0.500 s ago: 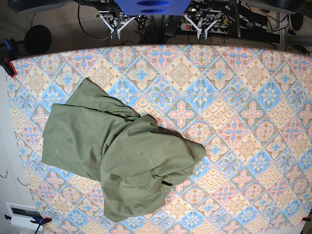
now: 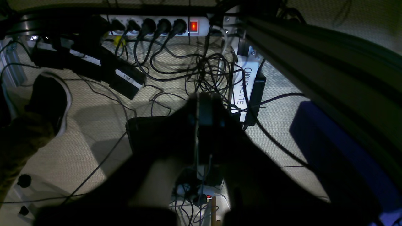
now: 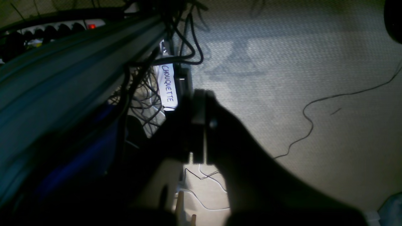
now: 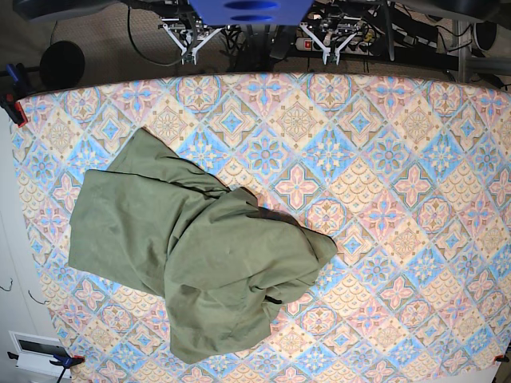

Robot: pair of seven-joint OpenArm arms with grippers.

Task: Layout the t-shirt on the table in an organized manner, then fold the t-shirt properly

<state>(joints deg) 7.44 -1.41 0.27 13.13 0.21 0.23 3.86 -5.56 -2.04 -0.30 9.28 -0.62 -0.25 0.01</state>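
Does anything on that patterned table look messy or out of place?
Yes. The olive-green short-sleeved cotton t-shirt lies crumpled on the tile-print table, bunched toward its left half in the base view, with layers folded over each other at odd angles rather than spread flat.

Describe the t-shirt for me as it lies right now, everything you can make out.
The t-shirt is plain olive green, soft-looking cotton with no print visible. It lies crumpled and partly folded over itself on the table, on the base view's left half, not spread flat. One flatter panel reaches toward the left edge; a bunched fold ridges across the middle, ending in a rounded lump at right. A lower flap points toward the near edge. Only the tile-print cloth touches it; neither gripper is near it.
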